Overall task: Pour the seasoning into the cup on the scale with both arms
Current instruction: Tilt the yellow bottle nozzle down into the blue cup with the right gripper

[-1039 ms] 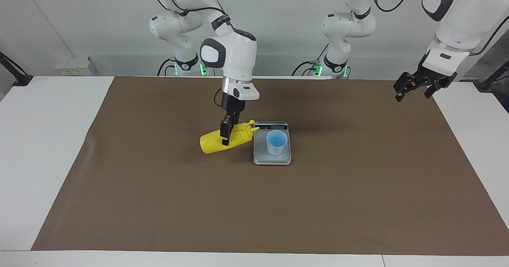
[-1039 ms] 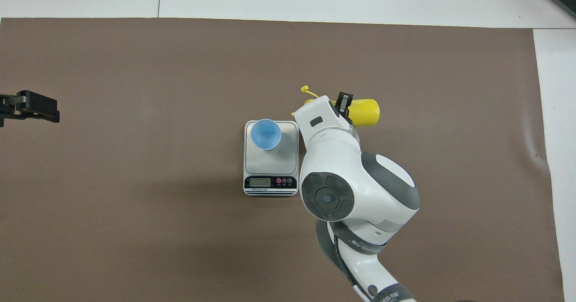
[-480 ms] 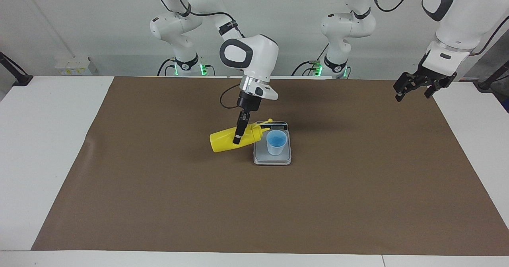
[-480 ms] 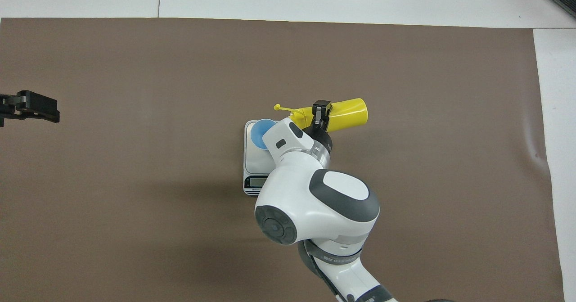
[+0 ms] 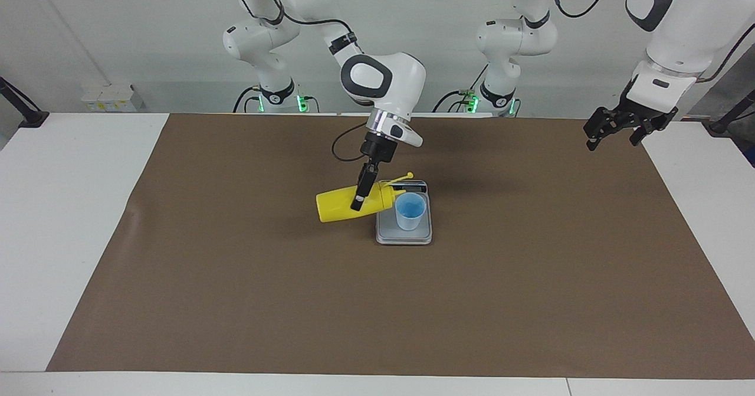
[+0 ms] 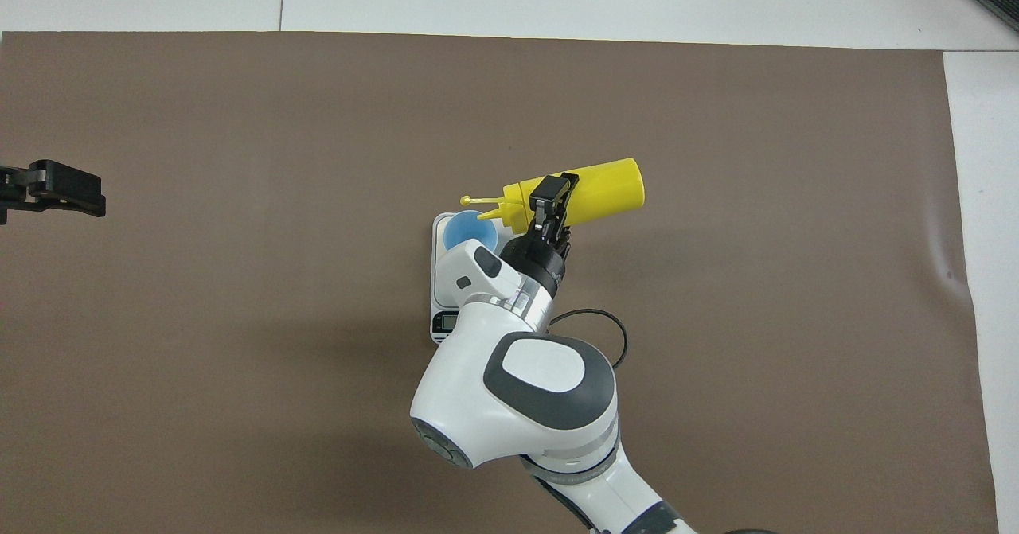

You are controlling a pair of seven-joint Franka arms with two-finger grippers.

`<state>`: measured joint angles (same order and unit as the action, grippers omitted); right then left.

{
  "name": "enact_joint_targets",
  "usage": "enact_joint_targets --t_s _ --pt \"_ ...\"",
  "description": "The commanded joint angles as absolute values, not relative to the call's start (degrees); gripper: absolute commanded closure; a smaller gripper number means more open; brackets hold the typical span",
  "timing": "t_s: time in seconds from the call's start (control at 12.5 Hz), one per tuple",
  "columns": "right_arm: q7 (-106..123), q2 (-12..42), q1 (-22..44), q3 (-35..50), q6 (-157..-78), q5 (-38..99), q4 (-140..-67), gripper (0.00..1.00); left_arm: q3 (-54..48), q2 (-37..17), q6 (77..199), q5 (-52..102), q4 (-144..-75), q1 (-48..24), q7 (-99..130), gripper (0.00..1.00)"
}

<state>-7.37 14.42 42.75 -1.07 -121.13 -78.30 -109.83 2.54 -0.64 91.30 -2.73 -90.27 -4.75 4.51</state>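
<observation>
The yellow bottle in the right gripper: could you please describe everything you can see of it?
The yellow bottle is a bright, smooth cylinder that looks like plastic, with a yellow cap and a thin strap sticking out beside its pointed tip. It is off the mat, lying almost level, its flat base toward the right arm's end of the table and its tip at the rim of the blue cup on the scale. The right gripper is clamped across its body near the cap. Nothing else touches it.
</observation>
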Motion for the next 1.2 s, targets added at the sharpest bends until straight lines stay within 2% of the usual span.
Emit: enact_joint_targets --t_s 0.0,0.24,0.32,0.4,0.64,1.12 --pt "-17.5 15.6 44.8 -1.0 -117.4 -87.7 -111.2 0.71 2.2 0.4 90.5 -2.7 -90.9 -4.0 4.2 0.00" --pt "-19.7 16.0 44.7 -1.0 -117.7 -89.8 -111.9 0.71 2.2 0.4 90.5 -2.7 -90.9 -4.0 4.2 0.00" --pt "-21.0 16.4 44.7 -1.0 -117.3 -92.5 -112.3 0.81 2.2 0.4 90.5 -2.7 -90.9 -4.0 4.2 0.00" --pt "-22.0 16.3 44.6 -1.0 -117.2 -94.5 -113.0 0.82 2.2 0.4 90.5 -2.7 -90.9 -4.0 4.2 0.00" --pt "-28.0 16.8 44.6 -1.0 -114.8 -99.6 -115.5 0.82 2.2 0.4 90.4 -2.7 -90.9 -4.0 4.2 0.00" --pt "-31.2 16.2 44.2 -1.0 -114.6 -103.1 -118.5 0.82 2.2 0.4 90.5 -2.7 -90.9 -4.0 4.2 0.00"
